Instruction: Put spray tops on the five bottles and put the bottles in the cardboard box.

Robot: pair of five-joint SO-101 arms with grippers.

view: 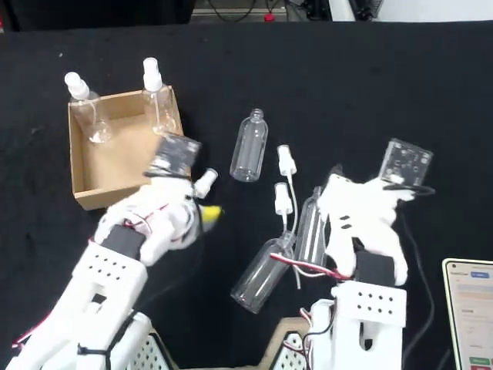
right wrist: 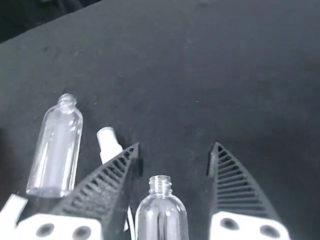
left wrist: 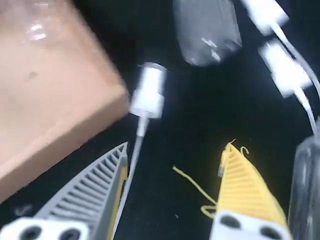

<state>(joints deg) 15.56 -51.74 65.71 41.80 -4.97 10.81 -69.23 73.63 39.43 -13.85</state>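
Note:
The cardboard box (view: 92, 189) at the far left holds two upright bottles with spray tops (view: 158, 96). My left gripper (view: 206, 202) (left wrist: 177, 146) is open beside the box's corner (left wrist: 55, 105). A loose spray top (view: 206, 183) (left wrist: 148, 97) lies just ahead of it, its thin tube running along the grey finger. My right gripper (view: 312, 196) (right wrist: 175, 145) is open, and an uncapped bottle (view: 311, 225) (right wrist: 161, 207) lies between its fingers. Another open bottle (view: 249, 145) (right wrist: 55, 145) lies farther out. A third bottle (view: 262, 274) rests near the arm bases.
Two more loose spray tops (view: 286, 160) (view: 283, 198) lie between the arms, near the middle bottles. A device with a lit screen (view: 470, 308) sits at the right front edge. Black cloth covers the table, with free room at the back and right.

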